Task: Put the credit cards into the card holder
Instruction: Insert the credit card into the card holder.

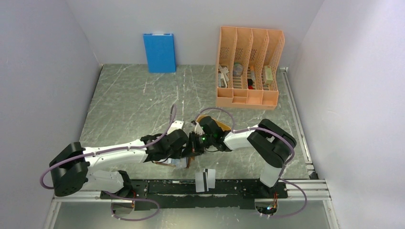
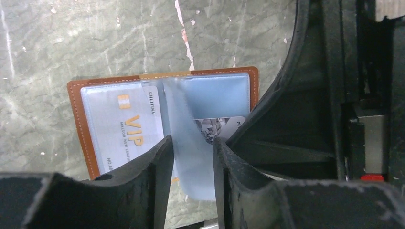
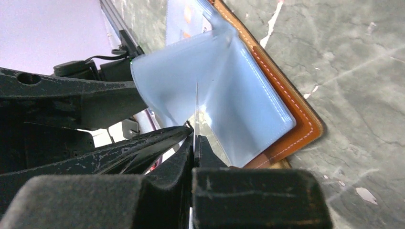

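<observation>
**One card seated, one at the pocket mouth, two still waiting**

The right claw is pinched tight on a thin card, seen edge-on against the lifted pockets. The left claw is opening around a pale blue sleeve leaf that stands up off the open card holder, which lies flat on the tabletop. A VIP card already sits in the left pocket. Two white striped cards lie at the near edge, untouched, so I judge the job roughly midway. Whether the gripped card's edge has entered a pocket is hidden. From above, the arms cover the holder, so further cards cannot be counted
</observation>
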Controlling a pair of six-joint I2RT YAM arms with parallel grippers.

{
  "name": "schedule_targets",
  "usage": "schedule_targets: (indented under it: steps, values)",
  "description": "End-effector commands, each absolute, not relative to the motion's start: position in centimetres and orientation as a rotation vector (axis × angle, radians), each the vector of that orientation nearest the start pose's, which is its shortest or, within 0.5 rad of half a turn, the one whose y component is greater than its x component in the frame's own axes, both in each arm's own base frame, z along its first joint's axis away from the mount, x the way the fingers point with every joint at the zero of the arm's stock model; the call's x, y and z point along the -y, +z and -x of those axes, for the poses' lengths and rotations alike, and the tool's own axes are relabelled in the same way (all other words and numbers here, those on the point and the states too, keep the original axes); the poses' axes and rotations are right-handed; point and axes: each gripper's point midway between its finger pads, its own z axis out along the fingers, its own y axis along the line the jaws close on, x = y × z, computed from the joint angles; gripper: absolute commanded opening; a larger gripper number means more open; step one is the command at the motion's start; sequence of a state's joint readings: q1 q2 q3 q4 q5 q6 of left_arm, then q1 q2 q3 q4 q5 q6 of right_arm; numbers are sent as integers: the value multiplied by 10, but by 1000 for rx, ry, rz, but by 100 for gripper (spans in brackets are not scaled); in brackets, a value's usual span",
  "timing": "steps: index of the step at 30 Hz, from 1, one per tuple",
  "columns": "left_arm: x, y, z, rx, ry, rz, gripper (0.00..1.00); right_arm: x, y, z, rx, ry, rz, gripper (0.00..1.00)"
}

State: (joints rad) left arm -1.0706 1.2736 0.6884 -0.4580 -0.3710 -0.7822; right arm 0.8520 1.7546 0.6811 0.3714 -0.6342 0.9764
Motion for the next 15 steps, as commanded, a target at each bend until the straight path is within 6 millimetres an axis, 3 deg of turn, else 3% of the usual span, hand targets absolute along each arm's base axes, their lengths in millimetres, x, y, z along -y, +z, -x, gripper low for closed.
schedule_targets:
  steps: [1, 6, 9, 12, 15]
  values:
    - [230, 76, -169, -2483, -295, -204, 42, -380, 54, -148, -2645, 1589, 269, 0]
    - [221, 103, -171, -2437, -305, -155, 46, -391, 62, -148, -2622, 1600, 305, 0]
    - [211, 116, -171, -2405, -309, -111, 47, -396, 57, -151, -2640, 1589, 306, 0]
    - [201, 116, -171, -2384, -303, -86, 48, -401, 50, -155, -2665, 1570, 286, 0]
    - [193, 101, -172, -2389, -274, -71, 48, -404, 41, -159, -2693, 1531, 262, 0]
